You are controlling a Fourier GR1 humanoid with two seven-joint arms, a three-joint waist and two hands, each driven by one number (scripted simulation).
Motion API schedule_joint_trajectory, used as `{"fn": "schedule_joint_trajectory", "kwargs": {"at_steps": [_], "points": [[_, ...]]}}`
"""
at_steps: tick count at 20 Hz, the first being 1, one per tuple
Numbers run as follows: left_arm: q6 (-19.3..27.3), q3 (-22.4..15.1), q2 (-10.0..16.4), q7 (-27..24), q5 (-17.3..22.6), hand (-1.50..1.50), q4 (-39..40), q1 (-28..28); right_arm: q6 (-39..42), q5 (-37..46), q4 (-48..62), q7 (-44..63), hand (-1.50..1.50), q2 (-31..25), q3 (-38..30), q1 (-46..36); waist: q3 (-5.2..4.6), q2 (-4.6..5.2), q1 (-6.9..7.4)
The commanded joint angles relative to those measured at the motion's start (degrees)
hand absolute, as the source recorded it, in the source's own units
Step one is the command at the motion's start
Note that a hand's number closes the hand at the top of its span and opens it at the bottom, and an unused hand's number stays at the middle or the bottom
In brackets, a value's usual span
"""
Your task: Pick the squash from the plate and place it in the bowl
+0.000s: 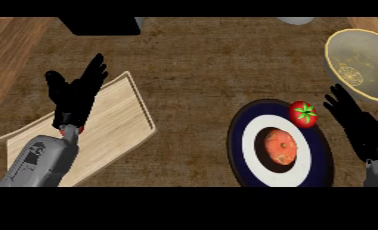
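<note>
A round orange squash (280,147) lies in the middle of a dark blue plate (244,139) with a white ring, at the lower right. A red tomato with a green stem (303,114) sits on the plate's upper right rim. The yellowish bowl (347,54) stands at the right edge, above the plate. My right hand (356,123) is open, fingers straight, just right of the plate and below the bowl, touching nothing. My left hand (74,94) is open with fingers up, over the wooden board at the left.
A light wooden cutting board (111,129) lies tilted at the lower left. A black object (103,25) stands at the top left and a grey object (297,20) shows at the top edge. The counter (199,69) is dark brown.
</note>
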Motion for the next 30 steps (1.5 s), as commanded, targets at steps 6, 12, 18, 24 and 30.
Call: {"fn": "schedule_joint_trajectory", "kwargs": {"at_steps": [6, 12, 18, 24, 30], "points": [[-5.2, -2.4, -4.5, -4.5, 3.8, 0.00, -6.4, 3.5, -16.5, 17.6, -19.2, -10.5, 1.50, -1.6, 1.4, 4.9, -2.73, -1.27, -4.47], [-7.0, -3.5, -6.1, -5.4, 5.3, 0.00, -8.4, 6.1, -36.5, 31.3, -25.1, -14.1, -1.50, 9.6, 7.2, 19.7, -2.43, -0.48, -4.11], [-8.1, -4.4, -5.8, -5.4, 5.2, 0.00, -10.4, 7.9, -38.7, 55.1, -28.5, 0.9, -1.50, 4.4, 17.2, 25.5, -2.74, 0.22, -2.15], [-9.8, -4.8, -5.5, -5.9, 5.1, 0.00, -9.6, 7.5, -28.4, 70.2, -33.7, 23.9, -1.50, 3.5, 16.2, 27.4, -2.94, 0.75, -1.70], [-8.6, -6.1, -7.0, -3.8, 4.4, 0.00, -11.3, 5.6, -8.4, 76.7, -40.5, 46.4, -1.50, 8.3, 21.6, 20.5, -2.67, 0.88, 0.23]]}}
